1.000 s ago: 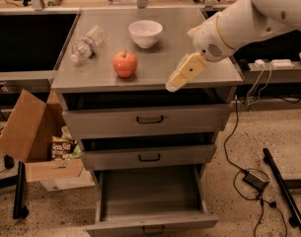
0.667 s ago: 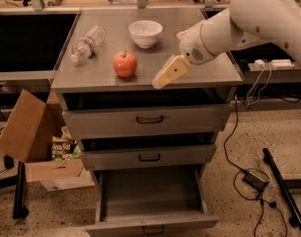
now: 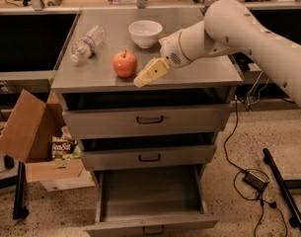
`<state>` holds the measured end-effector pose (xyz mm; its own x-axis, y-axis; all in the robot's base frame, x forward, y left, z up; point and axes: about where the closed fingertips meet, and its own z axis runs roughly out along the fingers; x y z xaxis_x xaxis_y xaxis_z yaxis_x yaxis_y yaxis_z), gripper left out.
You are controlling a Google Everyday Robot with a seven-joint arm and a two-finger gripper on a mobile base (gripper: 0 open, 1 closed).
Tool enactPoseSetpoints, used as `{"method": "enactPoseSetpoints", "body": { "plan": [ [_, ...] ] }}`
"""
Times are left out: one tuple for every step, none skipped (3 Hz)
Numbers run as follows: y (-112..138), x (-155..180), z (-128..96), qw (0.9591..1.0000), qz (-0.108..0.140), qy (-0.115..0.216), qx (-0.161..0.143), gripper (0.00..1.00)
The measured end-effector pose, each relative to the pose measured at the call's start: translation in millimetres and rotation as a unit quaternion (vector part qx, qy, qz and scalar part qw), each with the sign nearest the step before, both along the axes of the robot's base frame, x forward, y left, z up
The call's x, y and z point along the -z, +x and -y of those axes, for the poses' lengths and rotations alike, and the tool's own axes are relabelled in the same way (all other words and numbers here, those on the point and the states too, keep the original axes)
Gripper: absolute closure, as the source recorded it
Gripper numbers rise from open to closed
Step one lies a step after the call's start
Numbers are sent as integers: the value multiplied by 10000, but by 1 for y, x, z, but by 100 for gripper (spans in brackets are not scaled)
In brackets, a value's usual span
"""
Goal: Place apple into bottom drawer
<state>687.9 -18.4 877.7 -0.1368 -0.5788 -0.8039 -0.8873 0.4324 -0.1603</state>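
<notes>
"Grey steel worktop (image 3: 209, 75), three drawers under it. The apple (image 3: 125, 63) sits upright near the front edge, with a white bowl (image 3: 145, 32) behind it and a plastic bottle (image 3: 87, 44) lying nearby. And the end effector (image 3: 151, 72)?"

"Just beside the apple, on the side away from the bottle, low and slanted towards it. It is wide open, and it holds nothing."

"So the reach is the step in hand?"

"I judge so. Close in slowly and level on the apple's widest part — a nudge could roll it off the front. The bottom drawer (image 3: 150, 196) stands open below."
</notes>
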Motion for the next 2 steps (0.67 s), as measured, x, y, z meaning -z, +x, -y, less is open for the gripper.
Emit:
{"method": "enactPoseSetpoints", "body": {
  "plan": [
    [11,9,-18,9998,-27,178,-81,0],
    [17,16,-33,9993,-71,297,-192,0]
  ]
}}
